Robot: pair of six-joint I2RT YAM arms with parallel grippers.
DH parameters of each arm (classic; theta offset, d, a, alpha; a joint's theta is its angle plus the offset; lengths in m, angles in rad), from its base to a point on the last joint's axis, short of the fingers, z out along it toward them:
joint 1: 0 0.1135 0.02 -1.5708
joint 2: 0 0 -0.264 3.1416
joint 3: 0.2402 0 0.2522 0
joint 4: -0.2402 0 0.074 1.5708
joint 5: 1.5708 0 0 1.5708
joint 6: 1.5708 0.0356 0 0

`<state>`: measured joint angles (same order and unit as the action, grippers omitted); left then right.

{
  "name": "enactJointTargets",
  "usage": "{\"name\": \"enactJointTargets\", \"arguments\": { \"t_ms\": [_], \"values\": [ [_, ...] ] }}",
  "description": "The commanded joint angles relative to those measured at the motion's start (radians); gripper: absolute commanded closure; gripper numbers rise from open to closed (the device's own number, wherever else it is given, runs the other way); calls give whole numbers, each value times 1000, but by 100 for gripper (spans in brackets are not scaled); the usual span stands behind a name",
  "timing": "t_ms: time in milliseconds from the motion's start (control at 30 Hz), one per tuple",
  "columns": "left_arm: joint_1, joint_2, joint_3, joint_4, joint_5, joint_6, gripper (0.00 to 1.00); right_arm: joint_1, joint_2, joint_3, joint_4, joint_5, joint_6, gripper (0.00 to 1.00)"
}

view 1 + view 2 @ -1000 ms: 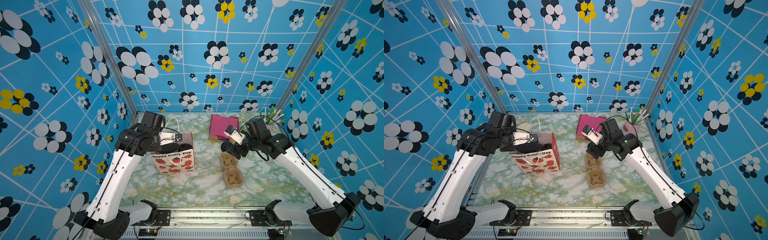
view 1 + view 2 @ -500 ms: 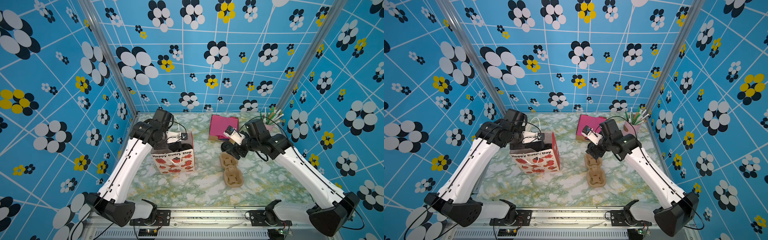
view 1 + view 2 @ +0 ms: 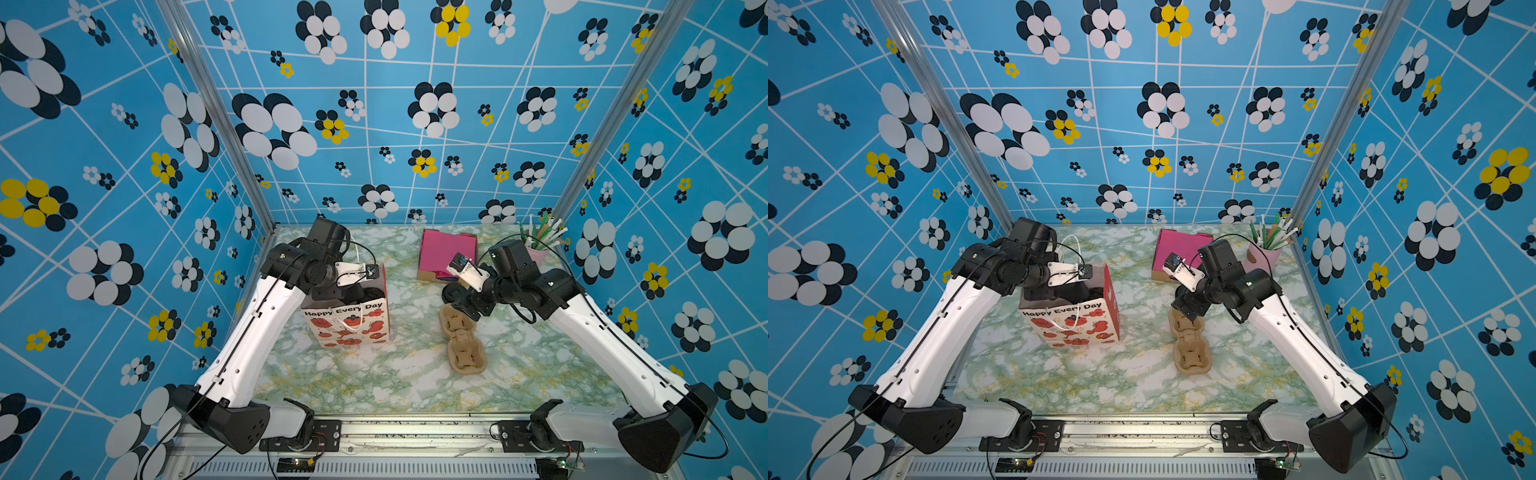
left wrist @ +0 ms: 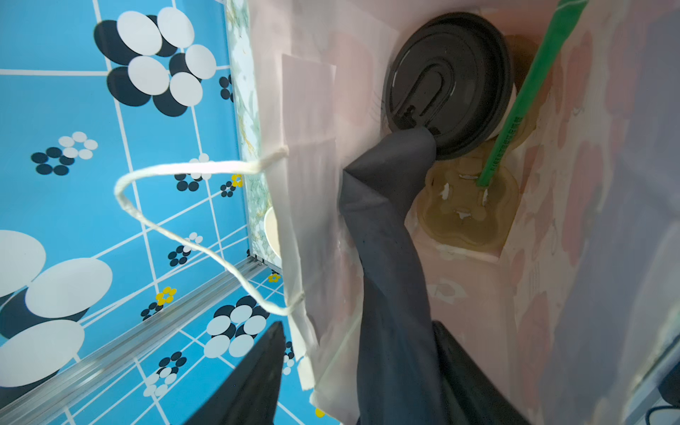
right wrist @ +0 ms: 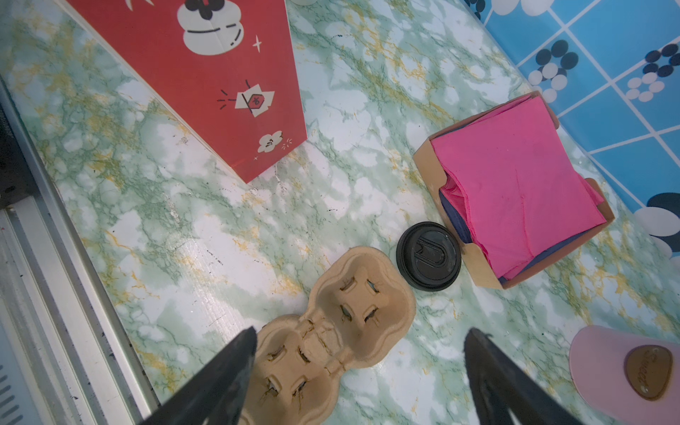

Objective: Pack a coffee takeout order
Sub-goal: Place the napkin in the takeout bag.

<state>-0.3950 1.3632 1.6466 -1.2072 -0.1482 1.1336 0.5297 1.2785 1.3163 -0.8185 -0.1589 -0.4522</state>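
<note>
My left gripper hangs in the mouth of the paper bag, open: one finger is outside the bag wall and the other inside. The black napkin stands loose between them, its tip resting on the black lid of a white cup. That cup sits in a brown carrier at the bag's bottom, beside a green straw. My right gripper is open over a second brown carrier on the table. A second black lid lies beside it.
A cardboard box of pink napkins stands at the back. A pink cup of straws is in the back right corner. A pale cup rim shows on the table just outside the bag. The bag's string handle loops outward.
My left arm swung right and reached over the bag's mouth, and its jaws opened, letting go of the black napkin. The right arm has not moved.
</note>
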Motion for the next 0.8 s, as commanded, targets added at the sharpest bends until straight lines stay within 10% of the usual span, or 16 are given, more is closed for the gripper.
{"name": "enactJointTargets", "arguments": {
  "t_ms": [0,533,767],
  "values": [
    [3,-52,28,51,46,-29,35,-2,-6,-14,-1,-11,14,9],
    [58,-61,-40,-11,48,-71,53,-2,-11,-18,-8,-11,10,9],
    [73,-57,-47,-5,7,-63,78,-2,-7,-22,-9,-10,10,9]
  ]
}}
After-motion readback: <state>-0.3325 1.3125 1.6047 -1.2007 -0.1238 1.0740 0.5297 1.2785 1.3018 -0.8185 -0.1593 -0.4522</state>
